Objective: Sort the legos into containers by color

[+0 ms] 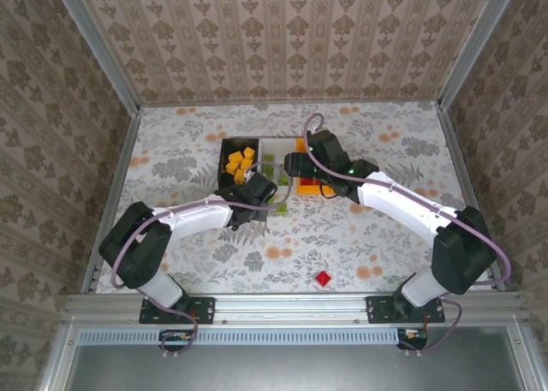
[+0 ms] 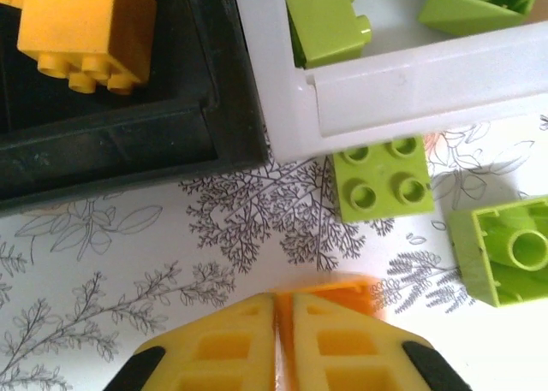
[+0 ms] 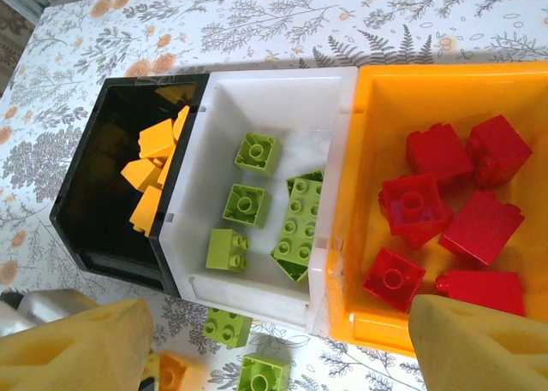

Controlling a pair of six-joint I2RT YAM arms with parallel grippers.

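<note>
**Sorting in progress:** Yellow bricks (image 3: 154, 164) lie heaped in the black bin (image 3: 81, 198), light green bricks (image 3: 247, 204) in the white bin (image 3: 257, 290) and red bricks (image 3: 411, 207) in the orange bin (image 3: 377, 91). The three bins stand wall to wall in a row toward 12 o'clock on the flower-printed bench (image 1: 377, 245), with black at the 9 o'clock end and orange at the 3 o'clock end.

Outside the row, a studs-up green brick (image 2: 383, 179) sits on the bench at 6 o'clock of the white bin's near wall, all but touching it. A hollow-side-up green brick (image 2: 505, 250) lies at its 4 o'clock.

At 7 o'clock of the studs-up brick in the left wrist view, an orange-yellow brick (image 2: 338, 290) shows right at the tips of the left pincer (image 2: 276, 305). The pincer's yellow fingers are pressed together, and whether they nip the brick's edge cannot be told.

A lone red brick (image 1: 323, 278) sits well apart at 6 o'clock, near the bench's near edge.

The right pincer (image 3: 274, 310) hangs spread wide over the wall between the white and orange bins, with nothing between its fingers.
</note>
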